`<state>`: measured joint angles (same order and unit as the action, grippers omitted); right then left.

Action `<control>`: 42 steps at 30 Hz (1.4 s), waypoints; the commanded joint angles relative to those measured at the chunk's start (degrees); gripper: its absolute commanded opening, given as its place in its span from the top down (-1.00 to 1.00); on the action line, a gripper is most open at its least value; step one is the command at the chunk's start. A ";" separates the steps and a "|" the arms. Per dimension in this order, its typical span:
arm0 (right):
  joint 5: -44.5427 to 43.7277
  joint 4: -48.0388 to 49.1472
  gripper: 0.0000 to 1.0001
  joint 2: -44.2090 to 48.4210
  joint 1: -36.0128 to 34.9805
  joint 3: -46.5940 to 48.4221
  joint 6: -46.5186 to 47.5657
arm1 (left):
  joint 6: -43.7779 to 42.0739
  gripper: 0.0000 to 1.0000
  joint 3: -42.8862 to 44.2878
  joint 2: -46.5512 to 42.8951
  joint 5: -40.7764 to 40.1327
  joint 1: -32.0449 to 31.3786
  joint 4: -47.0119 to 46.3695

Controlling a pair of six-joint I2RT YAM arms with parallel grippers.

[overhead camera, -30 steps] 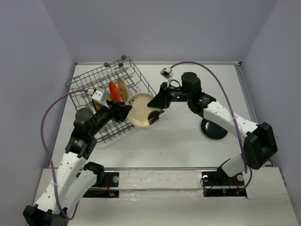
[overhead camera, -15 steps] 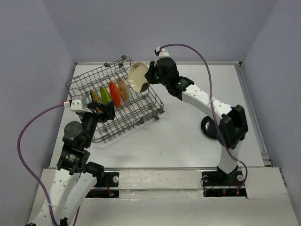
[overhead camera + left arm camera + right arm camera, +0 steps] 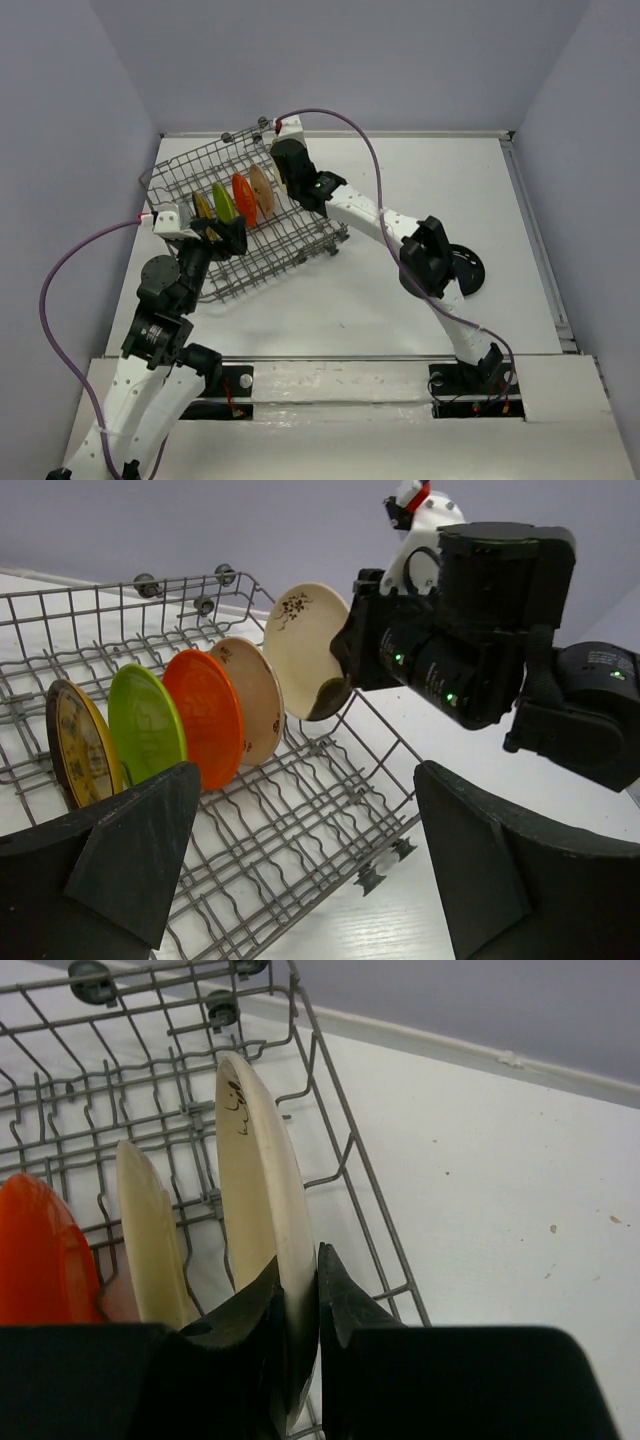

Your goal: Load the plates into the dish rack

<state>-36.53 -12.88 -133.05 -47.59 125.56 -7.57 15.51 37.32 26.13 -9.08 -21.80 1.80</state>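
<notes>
The grey wire dish rack (image 3: 180,178) stands at the table's left. Dark gold (image 3: 202,206), lime green (image 3: 222,201), orange (image 3: 243,198) and cream (image 3: 263,190) plates stand on edge in a row in it. My right gripper (image 3: 284,178) is shut on the second cream plate (image 3: 258,1160), held upright inside the rack's right end, next to the first cream plate (image 3: 148,1230); in the top view my arm hides it. The left wrist view shows it too (image 3: 300,640). My left gripper (image 3: 226,238) is open and empty over the rack's near side. The glossy black plate (image 3: 468,268) lies on the table at right.
The rack's right rim wire (image 3: 345,1150) runs close beside the held plate. My right arm stretches across the table above the black plate. Walls enclose the table at the left, back and right.
My right gripper carried the cream plate from the table's middle over the rack and down into its right end. My left gripper drew back to the rack's near side.
</notes>
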 commanded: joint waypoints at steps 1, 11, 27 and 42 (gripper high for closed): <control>-3.81 1.11 0.86 -1.15 -1.89 5.48 2.21 | -0.65 -0.98 1.88 0.33 -1.20 -0.70 -1.89; -4.34 1.02 0.86 -4.76 -3.56 6.72 3.35 | -0.48 -0.98 1.79 -0.11 -0.68 -0.87 -1.89; -3.63 1.02 0.87 -9.15 -4.09 8.91 3.71 | -0.39 -0.98 1.79 0.24 -0.24 -0.79 -1.89; -5.12 1.28 0.75 -10.82 -5.14 6.37 3.18 | -0.30 -0.98 1.70 -0.03 -0.15 -0.79 -1.89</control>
<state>-39.22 -13.89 -143.00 -51.88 131.46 -4.32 15.53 37.32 26.17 -9.10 -22.20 2.04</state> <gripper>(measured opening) 0.166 0.990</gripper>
